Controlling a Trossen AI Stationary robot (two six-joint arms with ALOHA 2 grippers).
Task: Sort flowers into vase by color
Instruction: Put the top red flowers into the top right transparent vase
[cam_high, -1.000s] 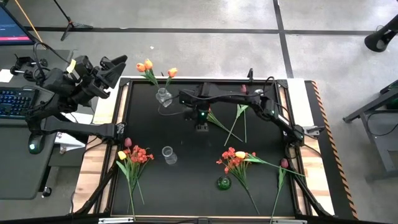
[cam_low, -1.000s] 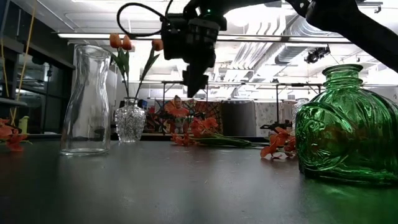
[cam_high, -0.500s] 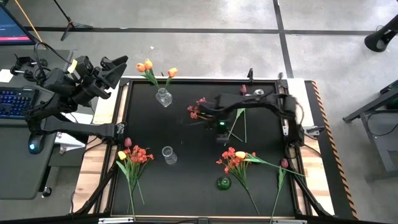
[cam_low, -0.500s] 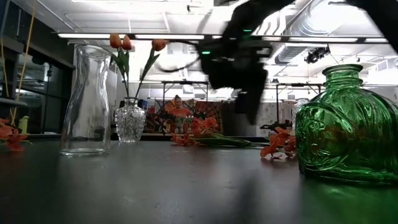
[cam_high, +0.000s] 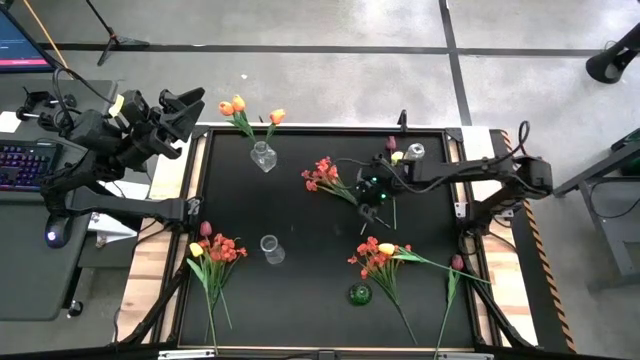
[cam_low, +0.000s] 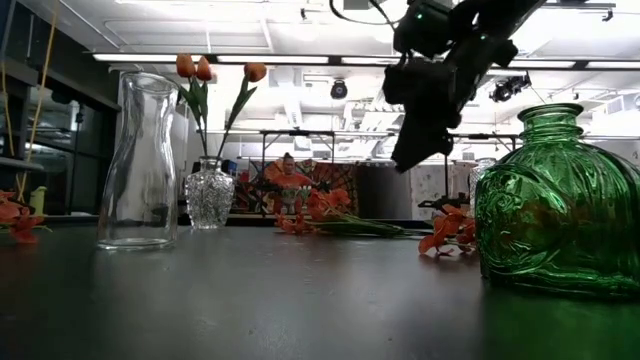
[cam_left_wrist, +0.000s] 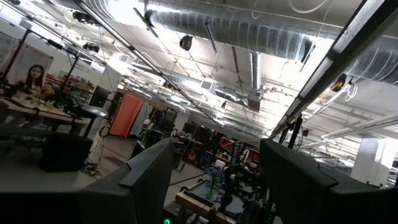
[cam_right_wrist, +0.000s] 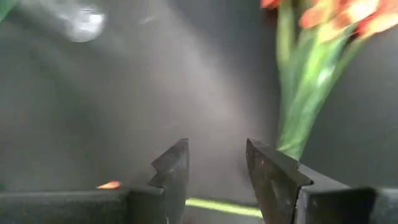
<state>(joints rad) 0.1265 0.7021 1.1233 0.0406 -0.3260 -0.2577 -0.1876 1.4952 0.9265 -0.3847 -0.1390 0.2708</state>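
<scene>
Right hand (cam_high: 372, 196) is hovering over the middle of the bench (cam_high: 300, 300), fingers parted with nothing between them as far as I can see from the right wrist view. Left hand (cam_high: 185, 108) is parked way off the bench's far left corner, fingers spread and empty, pointing up at the ceiling, so it's not in play.

The thing I care about is the red-orange spray (cam_high: 322, 174). It lies just beside the right hand, blossoms toward the left arm's side, stem running under or right past the hand toward the loose green stems (cam_high: 385, 205) there. So the long axis goes roughly left to right across the bench with a slight slant, and the right arm is clearly the nearer one. I'd guess the grab needs the fingers crossing that stem, near its leafy middle.

Looks-wise: a cluster of small red-orange blossoms on a thin green stem, lying flat. Orange tulips (cam_high: 240, 106) already sit in the small clear vase (cam_high: 263, 157) at the far edge. More mixed flowers (cam_high: 380, 258) lie near the green vase (cam_high: 359, 294), another bunch (cam_high: 215, 248) by the tall clear vase (cam_high: 270, 248).
</scene>
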